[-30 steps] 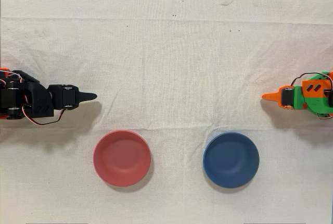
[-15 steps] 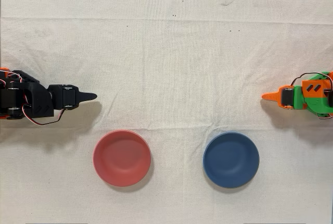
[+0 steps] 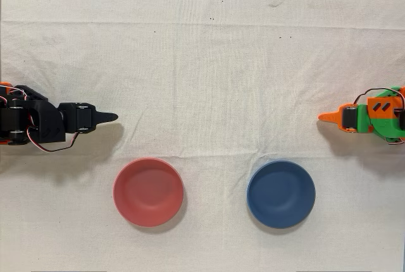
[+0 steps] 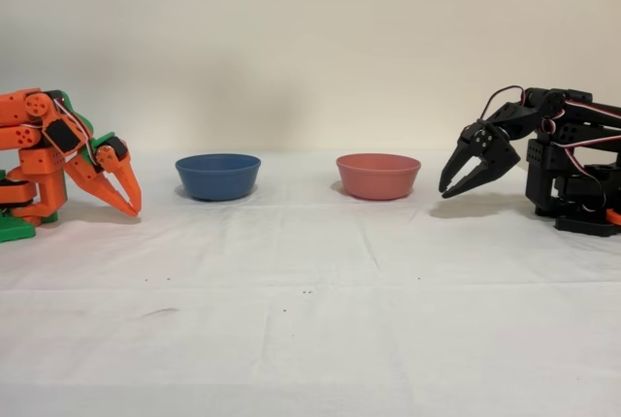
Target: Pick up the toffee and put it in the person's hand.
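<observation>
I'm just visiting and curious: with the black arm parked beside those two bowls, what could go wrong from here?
The gripper hangs shut just above the cloth, so a low sweep might snag its wrinkles. The red bowl sits nearest and could get bumped on a reach. The idle orange arm faces it across the table.

Red bowl (image 3: 148, 191), blue bowl (image 3: 280, 194) apart on white cloth (image 3: 202, 63).
</observation>
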